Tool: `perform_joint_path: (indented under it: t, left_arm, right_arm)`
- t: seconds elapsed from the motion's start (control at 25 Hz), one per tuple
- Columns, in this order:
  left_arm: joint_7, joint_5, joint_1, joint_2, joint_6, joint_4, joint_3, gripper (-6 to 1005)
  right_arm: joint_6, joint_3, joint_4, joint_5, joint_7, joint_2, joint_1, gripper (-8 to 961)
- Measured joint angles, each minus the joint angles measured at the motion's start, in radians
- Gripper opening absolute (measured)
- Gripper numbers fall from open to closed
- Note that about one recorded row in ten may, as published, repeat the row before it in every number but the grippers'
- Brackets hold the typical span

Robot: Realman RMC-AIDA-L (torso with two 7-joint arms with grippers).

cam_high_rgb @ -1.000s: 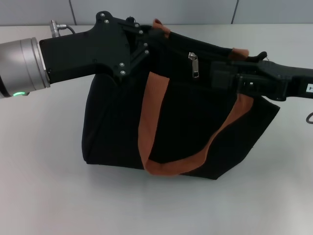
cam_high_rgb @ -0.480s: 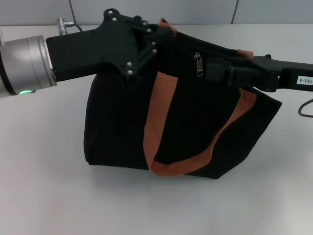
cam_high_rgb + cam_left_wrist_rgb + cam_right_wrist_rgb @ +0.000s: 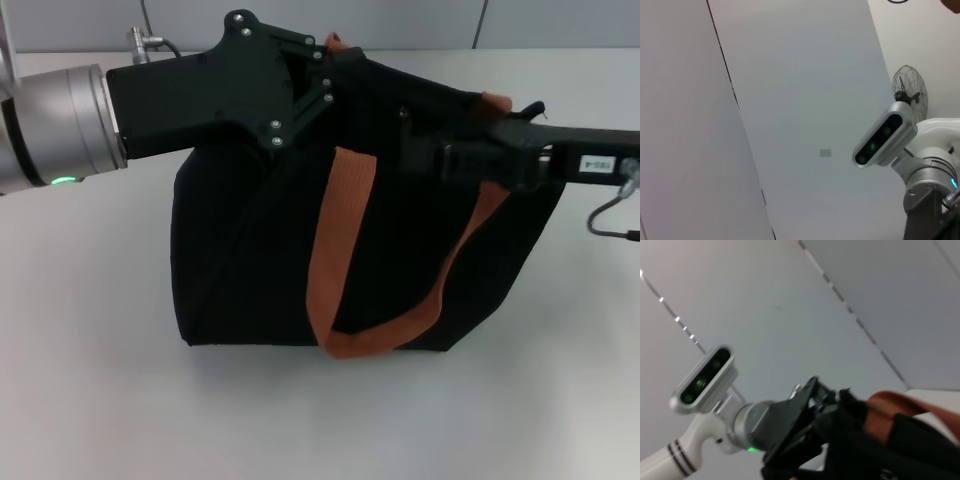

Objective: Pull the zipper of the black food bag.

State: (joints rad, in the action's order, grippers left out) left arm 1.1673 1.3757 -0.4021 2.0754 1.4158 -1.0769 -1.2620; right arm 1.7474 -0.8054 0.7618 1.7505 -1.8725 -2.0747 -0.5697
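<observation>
The black food bag (image 3: 250,250) stands in the middle of the table with an orange-brown strap (image 3: 335,240) hanging down its front. My left gripper (image 3: 325,85) comes in from the left and is shut on the bag's upper left edge, beside the strap's top end. Reaching in from the right, my right gripper (image 3: 412,152) has its tip against the bag's upper edge, where the track runs. The zipper is partly hidden behind that tip. The right wrist view shows the bag (image 3: 865,450), a strap (image 3: 890,405) and the left arm (image 3: 765,425) holding the bag's edge.
The bag rests on a pale grey table (image 3: 90,380). A thin cable (image 3: 610,215) loops beside the right arm. The left wrist view shows only wall panels, the right arm with its wrist camera (image 3: 885,137) and a fan (image 3: 910,90).
The right gripper has slid left along the bag's top and now partly covers the silver pull tab that showed before. The left gripper and the bag's top corner have shifted right and slightly up.
</observation>
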Motion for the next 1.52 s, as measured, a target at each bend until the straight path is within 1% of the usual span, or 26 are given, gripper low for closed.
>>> perform_joint_path:
  t: [0.12, 0.44, 0.6, 0.84, 1.36, 1.52]
  left_arm:
    - [0.0, 0.0, -0.01, -0.001, -0.002, 0.012, -0.003, 31]
    - [0.0, 0.0, -0.016, -0.001, -0.004, 0.018, 0.0, 30]
    - [-0.008, 0.0, -0.02, -0.002, -0.008, 0.02, -0.001, 30]
    - [-0.014, 0.0, -0.024, -0.002, -0.011, 0.027, 0.0, 30]
    - [-0.025, -0.003, -0.026, -0.002, -0.011, 0.035, 0.002, 30]
    - [-0.026, -0.004, -0.028, -0.002, -0.011, 0.036, 0.001, 30]
  right_arm:
    - [0.008, -0.029, 0.002, 0.0, -0.001, -0.001, -0.015, 581]
    - [0.005, -0.026, 0.004, -0.006, 0.003, 0.0, -0.012, 580]
    - [0.031, -0.035, 0.003, -0.013, 0.001, -0.003, -0.025, 580]
    - [-0.015, -0.031, -0.007, -0.011, -0.012, -0.002, -0.025, 580]
    - [-0.029, -0.028, -0.011, -0.022, -0.055, -0.002, -0.025, 572]
    - [-0.031, -0.019, -0.04, -0.037, -0.065, -0.002, -0.029, 471]
